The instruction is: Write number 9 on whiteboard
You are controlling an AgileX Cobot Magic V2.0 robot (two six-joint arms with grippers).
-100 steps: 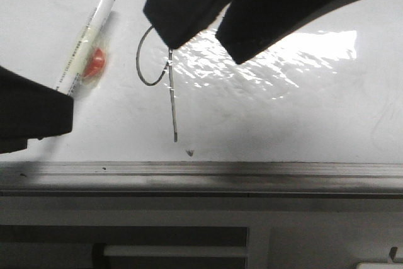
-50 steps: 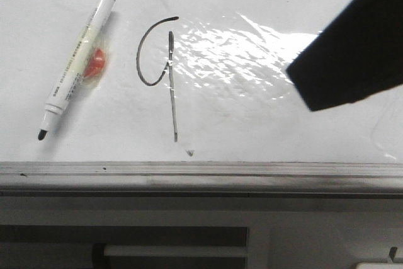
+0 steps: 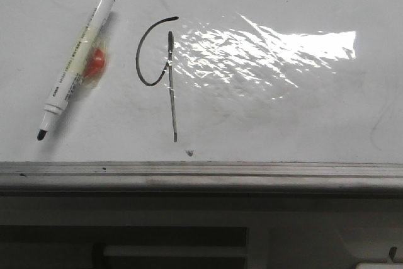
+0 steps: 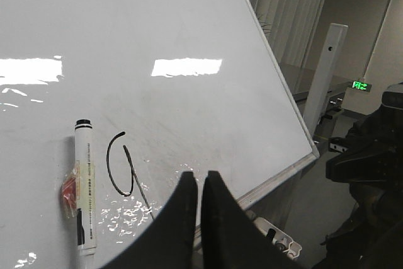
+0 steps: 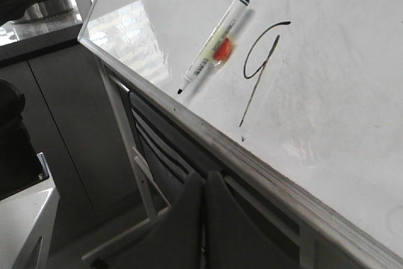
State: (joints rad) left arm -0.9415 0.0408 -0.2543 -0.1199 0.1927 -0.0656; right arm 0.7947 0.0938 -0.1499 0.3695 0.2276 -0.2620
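Observation:
The number 9 (image 3: 172, 102) is drawn in thin black marker on the whiteboard (image 3: 283, 118), an open loop with a long straight stem. It also shows in the left wrist view (image 4: 109, 167) and the right wrist view (image 5: 258, 89). A white marker pen (image 3: 75, 61) with a red blob lies uncapped on the board left of the 9. My left gripper (image 4: 200, 176) is shut and empty, held off the board near its lower edge. My right gripper (image 5: 204, 176) is shut and empty, below the board's rail. Neither gripper shows in the front view.
A grey metal edge rail (image 3: 201, 171) runs along the board's lower edge, with dark cabinet fronts (image 3: 126, 244) below it. A small dark speck (image 3: 189, 152) sits under the stem. A white post (image 4: 327, 74) and the other dark arm (image 4: 371, 155) stand beyond the board's corner.
Both dark arms have pulled out of the front view: the left one first, then the right one off to the right. The whole 9 and the pen are uncovered.

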